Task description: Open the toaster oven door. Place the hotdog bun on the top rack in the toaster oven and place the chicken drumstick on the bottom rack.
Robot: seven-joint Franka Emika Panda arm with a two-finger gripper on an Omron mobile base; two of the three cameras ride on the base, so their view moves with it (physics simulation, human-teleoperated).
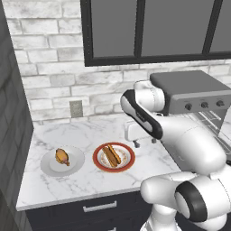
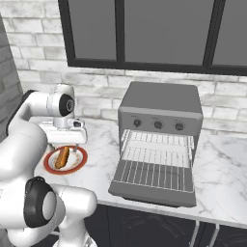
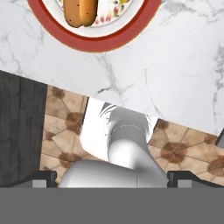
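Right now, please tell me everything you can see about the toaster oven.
The toaster oven is a dark grey box with a lighter grey front strip carrying three small round knobs. It looks like metal. It stands upright on the white marble counter, near the brick wall. The toaster oven door is fully open, folded down toward the counter's front edge. Inside, silvery wire racks show: the top rack and the bottom rack, both bare. Nothing but the counter touches it.

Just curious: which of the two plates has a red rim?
The plate holding the hotdog bun; the other plate, holding the chicken drumstick, is plain grey.
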